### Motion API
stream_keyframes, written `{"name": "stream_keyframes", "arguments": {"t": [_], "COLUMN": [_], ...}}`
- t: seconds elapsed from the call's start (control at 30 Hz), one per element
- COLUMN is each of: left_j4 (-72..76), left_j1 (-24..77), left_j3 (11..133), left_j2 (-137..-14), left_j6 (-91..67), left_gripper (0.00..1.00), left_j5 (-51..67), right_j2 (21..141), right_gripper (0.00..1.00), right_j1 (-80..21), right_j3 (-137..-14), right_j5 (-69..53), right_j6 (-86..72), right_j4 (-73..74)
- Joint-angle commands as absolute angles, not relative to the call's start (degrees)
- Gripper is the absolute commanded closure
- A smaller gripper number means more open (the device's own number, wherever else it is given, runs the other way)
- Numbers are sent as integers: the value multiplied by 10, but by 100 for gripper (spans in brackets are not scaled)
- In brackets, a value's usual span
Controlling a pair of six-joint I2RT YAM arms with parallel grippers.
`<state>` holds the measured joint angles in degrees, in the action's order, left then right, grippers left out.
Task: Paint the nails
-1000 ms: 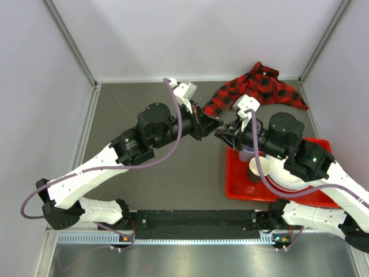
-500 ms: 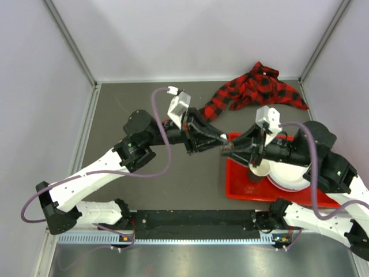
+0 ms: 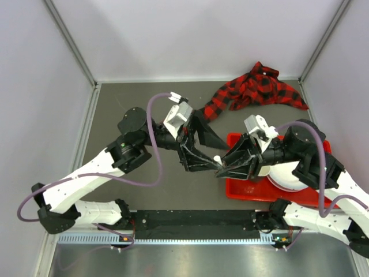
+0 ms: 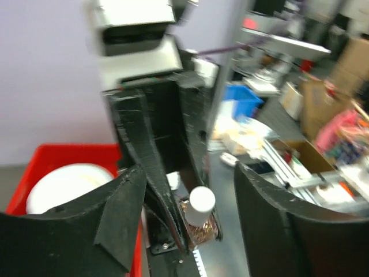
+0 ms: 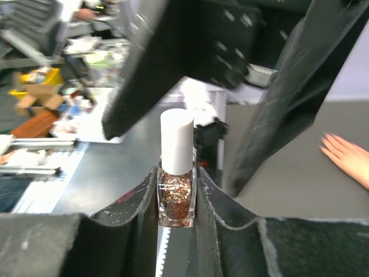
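Pinching the polish bottle (image 5: 176,196) by its flat sides, the R fingers (image 5: 130,222) are clamped low on the body, leaving the white cap (image 5: 176,141) up and free. Bottle is tiny, light, prob glass. It looks smooth, so it could twist out of a pinch, and it would crack or spill if dropped. Best holds: body low for R, as now, and the round cap for L. Cap looks slick, so it prob needs a square, firm squeeze before any twist. L fingers (image 4: 121,202) stand well apart, one each side of the cap, not touching it.

Nails (image 5: 327,140) are too small to make out. They sit at the tips of the pale mannequin hand (image 5: 349,158), which lies flat on the table (image 3: 127,104), well apart from the bottle. Can't spot the hand in top view; likely hidden by the L arm near the plaid sleeve (image 3: 253,92). Hand looks stiff & light w/ nothing pinning it, so brush strokes prob need a v. soft touch or it'll slide.

Pose: both arms reach inward & meet tip to tip just beside the red tray (image 3: 236,193). R forearm crosses over the tray & white plate (image 3: 285,179).
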<state>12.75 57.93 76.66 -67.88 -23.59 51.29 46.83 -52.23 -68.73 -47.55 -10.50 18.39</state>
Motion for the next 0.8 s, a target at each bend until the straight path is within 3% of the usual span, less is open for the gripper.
{"name": "stream_keyframes", "arguments": {"t": [0.0, 0.1, 0.23, 0.4, 0.77], "left_j4": [-39, -75, -140, -166, -231], "left_j1": [581, 581, 581, 581, 581], "left_j3": [791, 789, 808, 833, 887], "left_j2": [-622, -599, -605, -619, -678], "left_j6": [-200, -235, -275, -275, -243], "left_gripper": [23, 16, 23, 34, 35], "left_j5": [254, 161, 95, 79, 113], "right_j2": [476, 483, 492, 511, 512], "right_gripper": [100, 100, 100, 100, 100], "right_j1": [-526, -526, -526, -526, -526], "right_j3": [-729, -744, -752, -766, -756], "right_j5": [-359, -284, -214, -165, -142], "right_j6": [-39, -14, -3, 26, 52], "right_j4": [241, 282, 295, 321, 323]}}
